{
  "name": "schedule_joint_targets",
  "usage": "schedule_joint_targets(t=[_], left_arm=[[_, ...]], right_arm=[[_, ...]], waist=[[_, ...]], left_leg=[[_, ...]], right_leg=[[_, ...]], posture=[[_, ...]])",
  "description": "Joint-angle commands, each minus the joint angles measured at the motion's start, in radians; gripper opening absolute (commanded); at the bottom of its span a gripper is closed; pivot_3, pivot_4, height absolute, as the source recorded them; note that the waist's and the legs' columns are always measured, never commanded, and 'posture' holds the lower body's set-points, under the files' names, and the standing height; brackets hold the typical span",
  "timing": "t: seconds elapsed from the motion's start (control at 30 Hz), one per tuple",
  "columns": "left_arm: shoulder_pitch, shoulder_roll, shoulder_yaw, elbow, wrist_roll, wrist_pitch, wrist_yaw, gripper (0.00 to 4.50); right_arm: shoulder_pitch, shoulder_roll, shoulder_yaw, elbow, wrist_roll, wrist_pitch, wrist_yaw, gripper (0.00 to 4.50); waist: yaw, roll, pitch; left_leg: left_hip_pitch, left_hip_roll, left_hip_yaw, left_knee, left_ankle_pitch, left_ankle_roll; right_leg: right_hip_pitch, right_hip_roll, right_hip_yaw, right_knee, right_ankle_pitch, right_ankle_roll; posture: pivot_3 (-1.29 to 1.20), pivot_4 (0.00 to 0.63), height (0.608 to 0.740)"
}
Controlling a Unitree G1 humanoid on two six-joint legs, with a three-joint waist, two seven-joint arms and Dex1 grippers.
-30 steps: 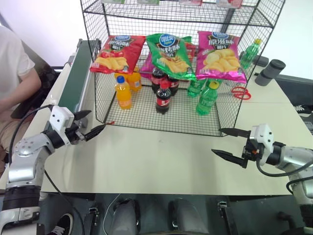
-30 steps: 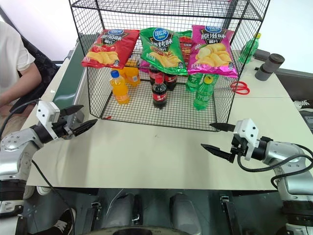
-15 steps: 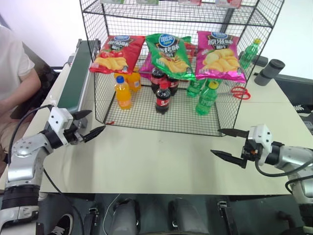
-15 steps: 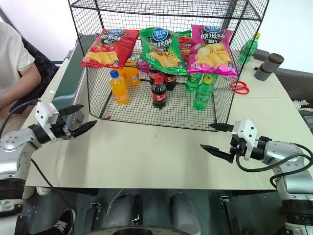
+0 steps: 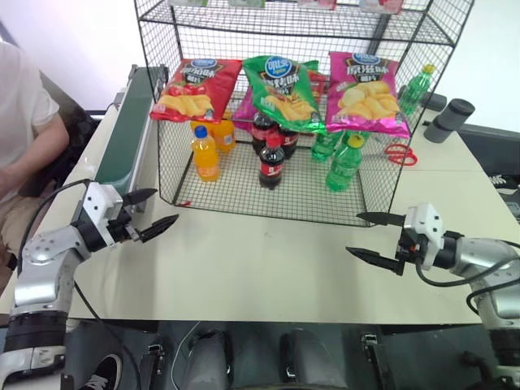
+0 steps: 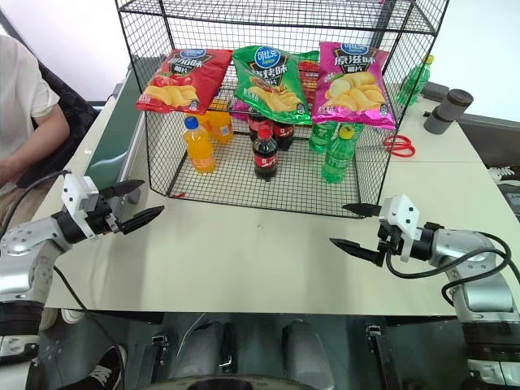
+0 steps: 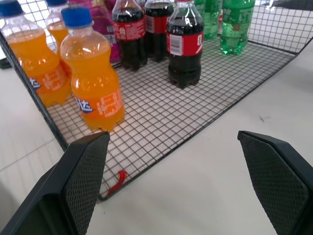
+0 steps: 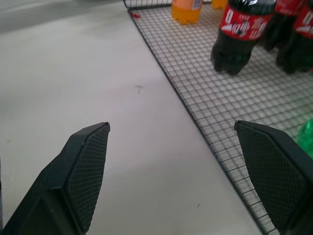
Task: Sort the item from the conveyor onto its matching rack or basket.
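Since the green crisp bag [image 5: 283, 91] already hangs on the black wire rack [image 5: 422, 32] btwn the red [image 5: 195, 88] and magenta [image 5: 366, 91] bags, w/ the conveyor [image 5: 128, 134] belt bare, the sort looks done. Left gripper [image 5: 151, 213] and right gripper [image 5: 375, 236] both hover over the table [image 5: 268, 268] in front of the rack, jaws spread wide, holding nothing.

Spread black fingers [image 8: 85, 176] frame the table [image 8: 73, 73], wire rack floor [image 8: 244, 112] and cola bottles [image 8: 239, 34].
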Motion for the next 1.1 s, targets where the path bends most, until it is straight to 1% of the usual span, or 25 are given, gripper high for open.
schedule_joint_targets(t=[0.03,0.17,0.5,0.73,1.1], left_arm=[[0.014,-0.011,0.0,-0.052,-0.012,-0.013,0.003,4.5],[0.016,-0.008,0.006,-0.045,-0.015,-0.035,-0.021,4.5],[-0.002,-0.006,-0.008,-0.023,-0.003,-0.052,-0.042,4.5],[-0.007,0.0,-0.005,-0.016,-0.025,-0.026,-0.082,4.5],[-0.016,-0.011,-0.014,-0.007,-0.017,-0.039,-0.087,4.5]], right_arm=[[-0.036,-0.002,-0.019,-0.02,0.018,-0.002,-0.013,4.27],[-0.028,-0.01,-0.032,-0.027,0.038,0.025,-0.012,4.27],[0.001,-0.001,-0.037,-0.045,0.042,0.02,-0.022,4.27],[0.011,0.003,-0.041,-0.059,0.068,0.038,-0.024,4.27],[0.02,-0.002,-0.033,-0.07,0.064,0.035,-0.036,4.27]], waist=[[-0.001,0.0,0.0],[0.002,0.0,0.0],[-0.001,0.0,0.0],[0.001,0.0,0.0],[0.0,0.0,0.0]], left_leg=[[0.0,0.0,0.0,0.0,0.0,0.0],[0.0,0.0,-0.001,0.0,0.0,0.0],[0.0,0.0,0.0,0.0,0.0,0.0],[0.0,0.0,0.0,0.0,0.0,0.0],[0.0,0.0,0.0,0.0,0.0,0.0]], right_leg=[[0.0,0.0,0.0,0.0,0.0,0.0],[0.0,0.001,0.0,0.0,0.0,0.0],[0.0,0.001,0.0,0.0,0.0,0.0],[0.0,0.001,0.0,0.0,0.0,0.0],[0.0,0.001,0.0,0.0,0.0,0.0]], posture=[[0.0,0.15,0.74],[0.0,0.15,0.74],[0.0,0.15,0.74],[0.0,0.15,0.74],[0.0,0.15,0.74]])
